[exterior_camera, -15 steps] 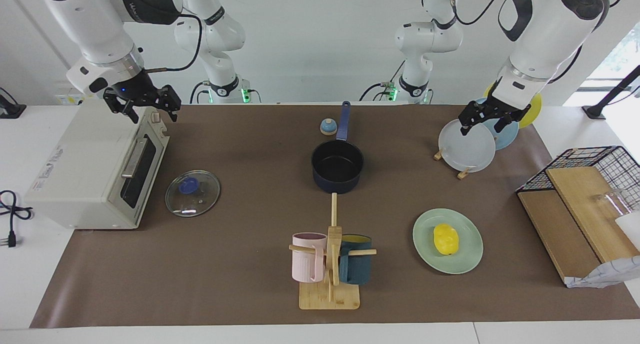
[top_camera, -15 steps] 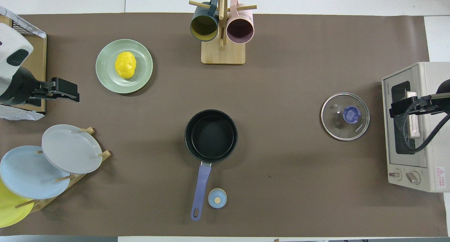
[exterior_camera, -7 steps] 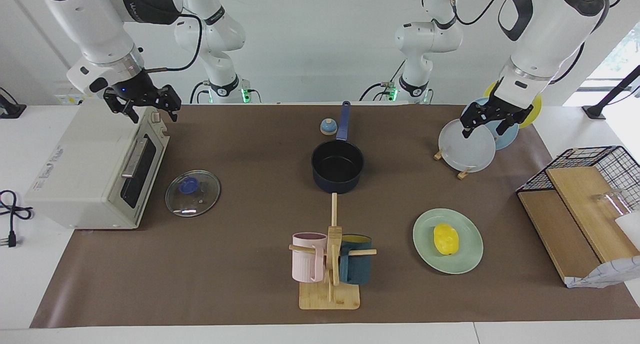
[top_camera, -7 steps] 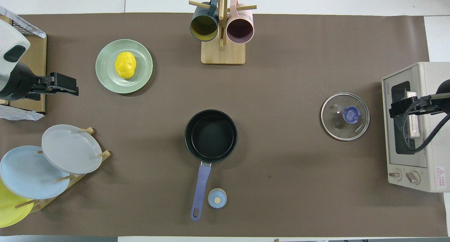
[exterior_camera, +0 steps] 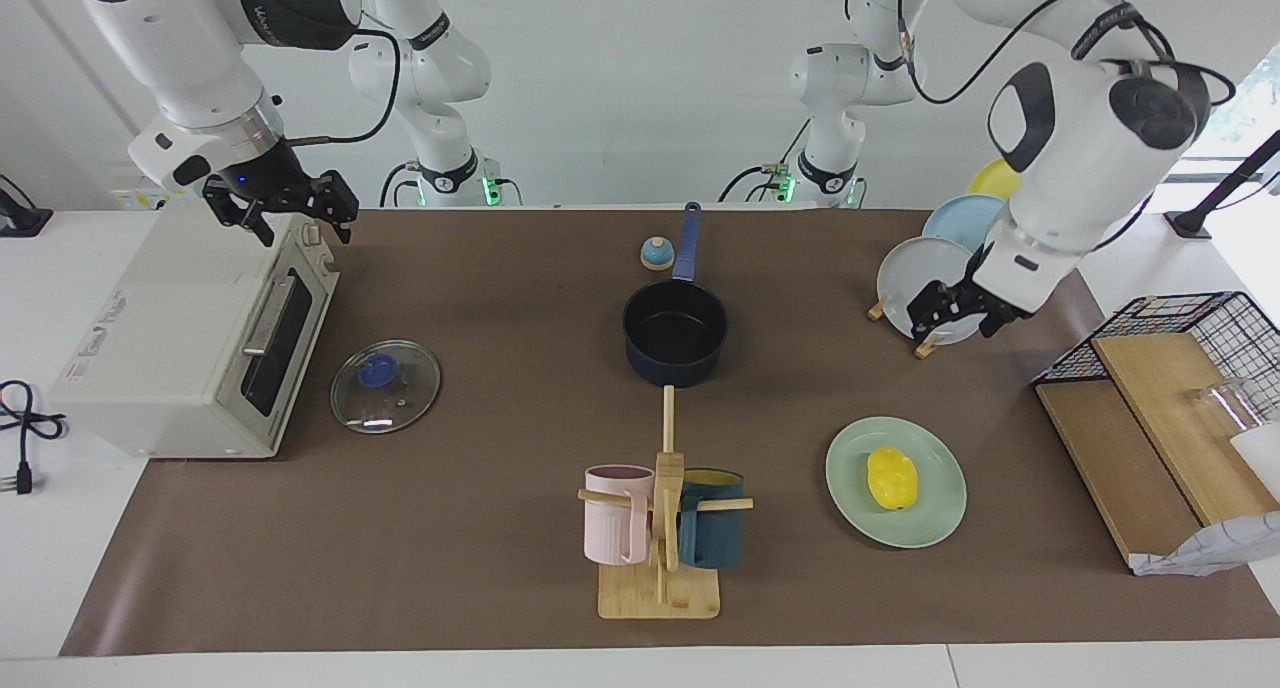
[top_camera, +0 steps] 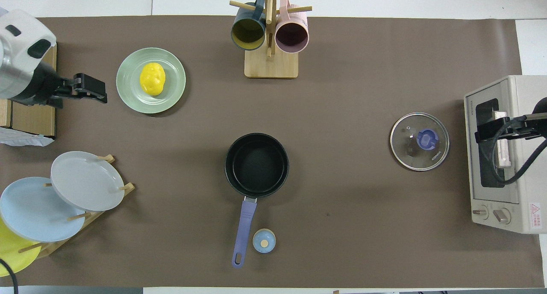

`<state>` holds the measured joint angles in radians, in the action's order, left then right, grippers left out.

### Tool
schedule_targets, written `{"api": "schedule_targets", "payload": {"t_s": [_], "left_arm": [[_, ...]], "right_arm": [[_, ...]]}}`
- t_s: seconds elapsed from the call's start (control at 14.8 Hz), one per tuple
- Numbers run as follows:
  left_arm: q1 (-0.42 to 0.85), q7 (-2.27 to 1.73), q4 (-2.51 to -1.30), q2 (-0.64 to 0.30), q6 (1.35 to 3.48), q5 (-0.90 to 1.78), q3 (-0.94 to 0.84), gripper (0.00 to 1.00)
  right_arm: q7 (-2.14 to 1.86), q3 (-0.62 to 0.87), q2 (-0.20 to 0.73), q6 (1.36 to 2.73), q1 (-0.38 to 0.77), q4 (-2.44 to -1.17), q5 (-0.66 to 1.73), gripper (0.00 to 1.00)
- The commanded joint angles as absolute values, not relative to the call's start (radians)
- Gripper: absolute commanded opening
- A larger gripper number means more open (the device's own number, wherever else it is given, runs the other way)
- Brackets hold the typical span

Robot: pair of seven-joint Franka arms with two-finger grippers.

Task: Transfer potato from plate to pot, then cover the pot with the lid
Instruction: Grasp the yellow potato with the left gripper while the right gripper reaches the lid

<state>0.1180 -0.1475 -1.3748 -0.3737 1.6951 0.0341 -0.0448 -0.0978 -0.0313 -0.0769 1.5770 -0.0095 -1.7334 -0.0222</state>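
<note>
The yellow potato (exterior_camera: 891, 477) (top_camera: 152, 78) lies on the mint-green plate (exterior_camera: 940, 520) (top_camera: 128, 91), toward the left arm's end of the table. The navy pot (exterior_camera: 675, 333) (top_camera: 256, 165) stands empty mid-table, its handle pointing toward the robots. The glass lid (exterior_camera: 385, 386) (top_camera: 419, 141) lies flat beside the toaster oven. My left gripper (exterior_camera: 953, 316) (top_camera: 101, 89) is open and empty in the air, between the plate rack and the mint-green plate. My right gripper (exterior_camera: 300, 223) (top_camera: 485, 133) is open and empty and waits over the toaster oven.
A toaster oven (exterior_camera: 170, 338) stands at the right arm's end. A mug tree (exterior_camera: 660, 528) with two mugs stands farther from the robots than the pot. A small bell (exterior_camera: 656, 254) sits by the pot handle. A rack of upright plates (exterior_camera: 935, 278) and a wire basket (exterior_camera: 1190, 328) stand at the left arm's end.
My left gripper has come down and moved toward the mint-green plate. The right gripper has barely moved. No object has moved.
</note>
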Motion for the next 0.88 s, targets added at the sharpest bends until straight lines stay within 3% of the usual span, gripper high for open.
{"api": "schedule_targets", "payload": {"t_s": [0.0,0.2,0.41,0.61,0.81], "left_arm": [[0.143,-0.153,-1.244,-0.576,1.762,0.037,-0.032,1.00],[0.146,-0.153,-1.233,-0.670,1.873,0.023,-0.026,1.00],[0.149,-0.153,-1.247,-0.670,1.899,0.002,-0.026,1.00],[0.153,-0.155,-1.331,-0.658,1.998,-0.003,-0.022,1.00],[0.152,-0.155,-1.338,-0.660,2.028,-0.003,-0.021,1.00]], "right_arm": [[-0.175,-0.022,-0.115,1.647,-0.008,-1.821,-0.006,1.00],[-0.210,-0.017,-0.091,1.753,0.054,-1.871,-0.009,1.00],[-0.230,-0.017,-0.037,1.787,0.048,-1.874,-0.009,1.00],[-0.343,-0.017,-0.044,1.856,0.015,-1.920,-0.009,1.00],[-0.416,-0.018,-0.034,1.916,0.012,-1.937,0.008,1.00]]}}
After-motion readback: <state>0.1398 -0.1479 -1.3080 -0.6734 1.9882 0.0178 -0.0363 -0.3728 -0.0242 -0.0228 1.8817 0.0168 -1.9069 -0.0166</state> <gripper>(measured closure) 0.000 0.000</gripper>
